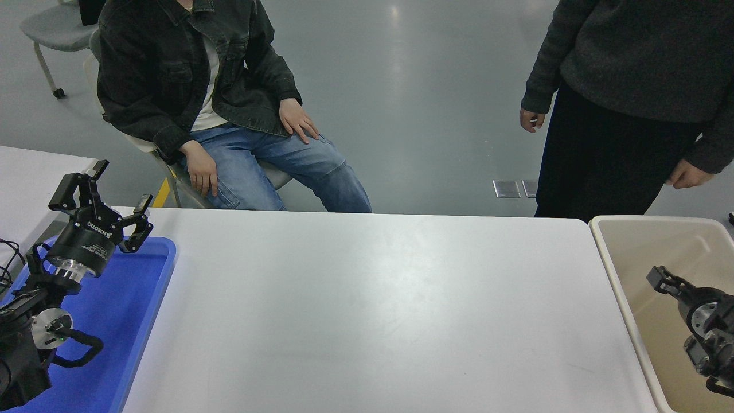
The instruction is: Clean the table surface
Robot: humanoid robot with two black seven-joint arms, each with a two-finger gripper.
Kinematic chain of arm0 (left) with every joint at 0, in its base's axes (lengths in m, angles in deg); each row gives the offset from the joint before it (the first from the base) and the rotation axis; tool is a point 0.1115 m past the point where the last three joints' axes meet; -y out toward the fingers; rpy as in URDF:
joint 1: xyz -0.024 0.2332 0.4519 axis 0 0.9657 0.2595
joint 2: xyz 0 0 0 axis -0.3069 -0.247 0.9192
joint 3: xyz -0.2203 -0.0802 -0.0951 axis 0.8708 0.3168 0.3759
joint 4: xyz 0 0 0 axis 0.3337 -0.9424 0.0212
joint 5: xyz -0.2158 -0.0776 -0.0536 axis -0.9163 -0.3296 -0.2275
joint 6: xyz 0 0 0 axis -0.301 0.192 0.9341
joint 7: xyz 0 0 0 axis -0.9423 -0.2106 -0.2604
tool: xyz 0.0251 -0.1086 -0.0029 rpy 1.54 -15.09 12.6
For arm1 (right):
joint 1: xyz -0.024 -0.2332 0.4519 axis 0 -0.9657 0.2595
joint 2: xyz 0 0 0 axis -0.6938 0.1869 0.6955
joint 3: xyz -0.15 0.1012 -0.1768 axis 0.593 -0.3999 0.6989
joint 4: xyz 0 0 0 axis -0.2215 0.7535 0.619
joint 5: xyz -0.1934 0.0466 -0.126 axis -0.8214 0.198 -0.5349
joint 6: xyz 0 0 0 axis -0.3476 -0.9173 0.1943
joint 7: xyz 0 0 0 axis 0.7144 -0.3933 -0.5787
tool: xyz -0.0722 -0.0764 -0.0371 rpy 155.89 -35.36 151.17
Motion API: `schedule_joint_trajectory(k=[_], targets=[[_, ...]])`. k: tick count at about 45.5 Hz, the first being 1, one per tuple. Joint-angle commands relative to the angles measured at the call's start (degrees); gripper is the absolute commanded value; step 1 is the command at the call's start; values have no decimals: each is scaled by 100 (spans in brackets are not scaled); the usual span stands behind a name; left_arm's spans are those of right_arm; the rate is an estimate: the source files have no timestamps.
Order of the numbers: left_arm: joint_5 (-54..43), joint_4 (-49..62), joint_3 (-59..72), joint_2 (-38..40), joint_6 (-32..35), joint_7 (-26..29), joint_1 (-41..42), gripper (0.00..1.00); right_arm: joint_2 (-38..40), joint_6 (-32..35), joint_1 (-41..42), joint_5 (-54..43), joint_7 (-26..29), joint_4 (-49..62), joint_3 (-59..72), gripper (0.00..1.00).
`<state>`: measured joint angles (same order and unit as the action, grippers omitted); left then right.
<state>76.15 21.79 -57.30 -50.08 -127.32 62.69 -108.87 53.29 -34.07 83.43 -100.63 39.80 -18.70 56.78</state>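
Observation:
The table surface [367, 298] is a wide white top with nothing lying on it. My right gripper [660, 277] hangs inside the beige bin [608, 252] at the table's right end. Its jaws look spread, with nothing visible between them. My left gripper [114, 192] is parked open above the blue tray [143, 298] at the left end.
One person sits on a chair beyond the far edge at the left, hands on thighs [200, 172]. Another person [619, 115] stands behind the bin at the far right. A second white table [28, 178] shows at the left edge.

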Motion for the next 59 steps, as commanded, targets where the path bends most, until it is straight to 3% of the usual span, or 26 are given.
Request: schedule_joint_trajectory(k=[1,8,18,34,49,59], targets=[[0,-3,0,0,0,0,0,100,10,-18,70,33,0,-18,-32,100],[0,-3,-9,0,0,0,0,100,89,-1,158,498,-17,-184,-208,100],[0,-3,0,0,0,0,0,100,765,0,272,1018,-53,-1256,-831,100],[0,-3,0,0,0,0,0,100,2286,43,131,1035,-61,-4508,-2950,100],[0,-3,0,0,0,0,0,100,2269,8,-88,1817,-70,-5686,-4066,100],[0,6,0,0,0,0,0,100,1839,-114,-255,2134,-70,-6275,-4672,100]])
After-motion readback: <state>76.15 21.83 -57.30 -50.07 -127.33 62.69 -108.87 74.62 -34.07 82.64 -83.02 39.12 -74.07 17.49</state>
